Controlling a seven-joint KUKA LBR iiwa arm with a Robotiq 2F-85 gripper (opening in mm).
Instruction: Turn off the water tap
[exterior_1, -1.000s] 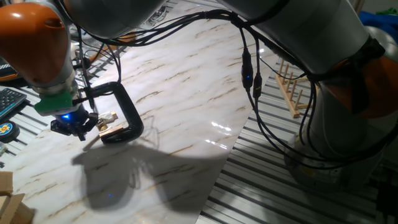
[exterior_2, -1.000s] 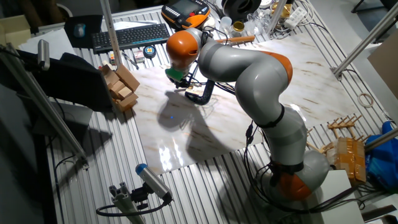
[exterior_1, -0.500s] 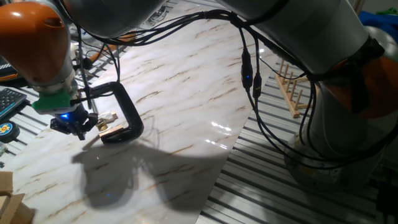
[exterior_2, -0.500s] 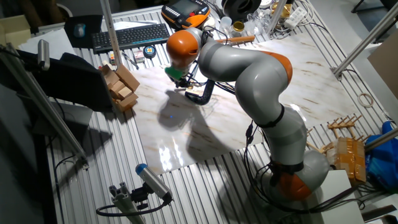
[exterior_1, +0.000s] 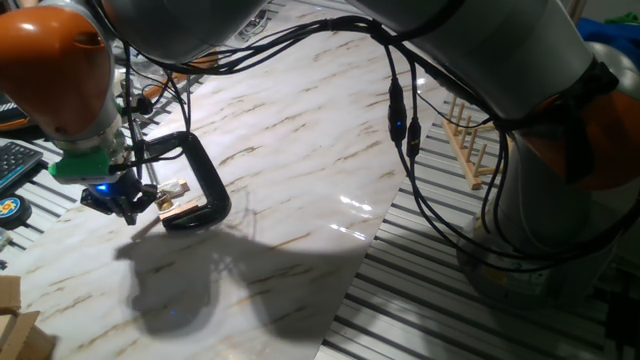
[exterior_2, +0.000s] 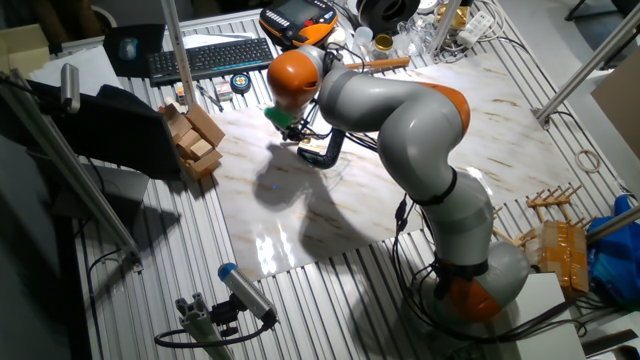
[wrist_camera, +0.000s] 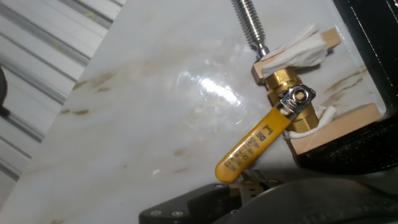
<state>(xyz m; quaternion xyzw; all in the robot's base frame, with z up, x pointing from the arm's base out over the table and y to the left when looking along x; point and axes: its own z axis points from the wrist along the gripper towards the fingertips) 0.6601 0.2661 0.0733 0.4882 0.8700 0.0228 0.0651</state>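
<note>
In the hand view we see the small brass water tap (wrist_camera: 287, 93) with its flat yellow lever (wrist_camera: 253, 144) slanting toward 7 o'clock, pinched between wooden blocks (wrist_camera: 329, 127) in the black C-clamp (wrist_camera: 367, 56). The fixed views show the black gripper (exterior_1: 122, 200) low beside the clamp; it is fully shut.

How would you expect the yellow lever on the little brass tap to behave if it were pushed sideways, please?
The yellow lever looks thin, flat and rigid, so it would probably swing about its silver nut rather than bend. The brass tap sits wedged between wooden blocks in the black clamp, so it likely stays put. The lever's glossy coating may be somewhat slippery.
</note>
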